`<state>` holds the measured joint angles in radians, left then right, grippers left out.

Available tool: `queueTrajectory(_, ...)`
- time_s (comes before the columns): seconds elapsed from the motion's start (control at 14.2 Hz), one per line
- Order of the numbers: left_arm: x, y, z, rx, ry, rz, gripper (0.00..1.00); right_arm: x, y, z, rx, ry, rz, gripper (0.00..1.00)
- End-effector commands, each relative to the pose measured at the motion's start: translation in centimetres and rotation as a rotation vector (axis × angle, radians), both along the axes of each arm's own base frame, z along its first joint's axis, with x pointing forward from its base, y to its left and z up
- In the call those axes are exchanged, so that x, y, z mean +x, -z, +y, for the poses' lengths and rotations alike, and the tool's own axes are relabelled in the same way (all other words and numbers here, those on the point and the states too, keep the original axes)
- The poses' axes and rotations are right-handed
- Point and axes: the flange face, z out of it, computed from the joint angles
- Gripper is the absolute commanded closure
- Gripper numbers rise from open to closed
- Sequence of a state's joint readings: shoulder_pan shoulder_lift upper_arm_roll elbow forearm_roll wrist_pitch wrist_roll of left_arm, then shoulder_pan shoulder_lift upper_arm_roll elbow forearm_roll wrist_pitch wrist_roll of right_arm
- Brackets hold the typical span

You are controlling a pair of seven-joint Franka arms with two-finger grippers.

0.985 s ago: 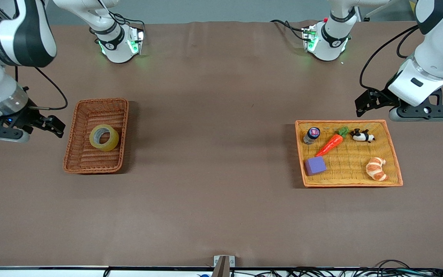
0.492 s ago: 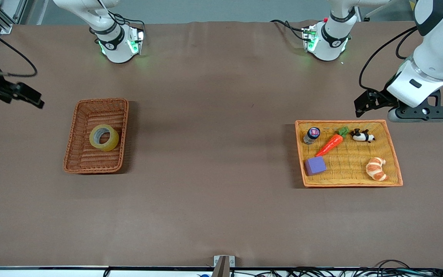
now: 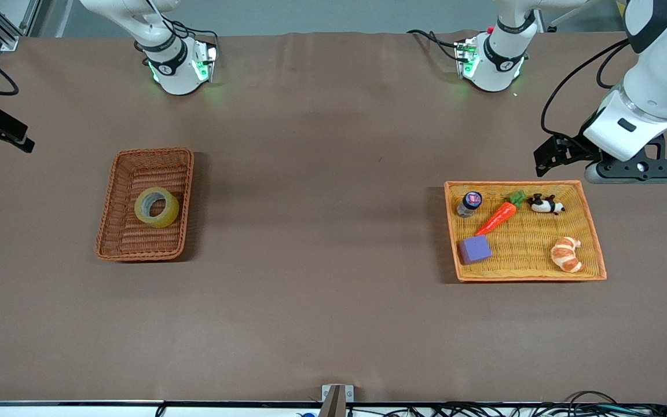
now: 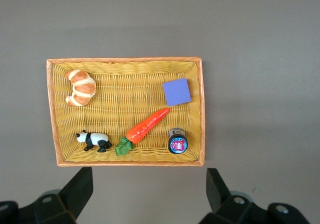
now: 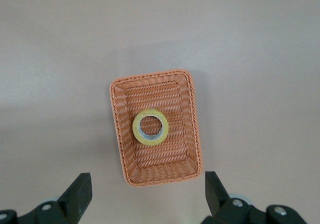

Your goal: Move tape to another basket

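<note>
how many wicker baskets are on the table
2. The reddish-brown basket, holding the tape, sits toward the right arm's end; the yellow tray sits toward the left arm's end. None looks hidden.

Two white arms with dark grey joint bands, green lights glowing at both round bases, black cables looping along them, black fingers [image 4: 75, 191] on each wrist.

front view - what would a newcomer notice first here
Two wicker containers stand out on the brown table: the reddish-brown basket toward the right arm's end holds only the tape, while the yellow-orange tray toward the left arm's end holds a carrot, croissant, panda, purple block and small jar. Both grippers hang open and empty, high above the table.
</note>
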<state>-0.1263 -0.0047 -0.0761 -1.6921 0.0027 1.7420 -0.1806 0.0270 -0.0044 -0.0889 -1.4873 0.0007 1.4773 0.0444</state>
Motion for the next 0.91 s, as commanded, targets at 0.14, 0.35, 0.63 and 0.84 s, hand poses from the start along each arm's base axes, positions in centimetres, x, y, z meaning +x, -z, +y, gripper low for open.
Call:
queueTrajectory(0.14,1.4,0.1,1.2,0.012,-0.019,-0.005,0.0,0.4,-0.2,-0.3,0.008,-0.017,-0.009,0.0)
queueTrajectory(0.35,1.5,0.4,0.9,0.004,-0.017,0.002,0.0,0.5,-0.3,0.1,0.011,-0.023,-0.014,0.0)
queueTrajectory(0.63,1.1,-0.5,1.0,0.0,-0.023,-0.015,0.0,1.0,0.2,0.7,0.009,-0.062,-0.037,0.0)
queueTrajectory(0.84,0.5,-1.0,1.2,-0.002,-0.028,-0.017,0.0,1.3,0.2,0.7,0.001,-0.071,-0.058,0.0)
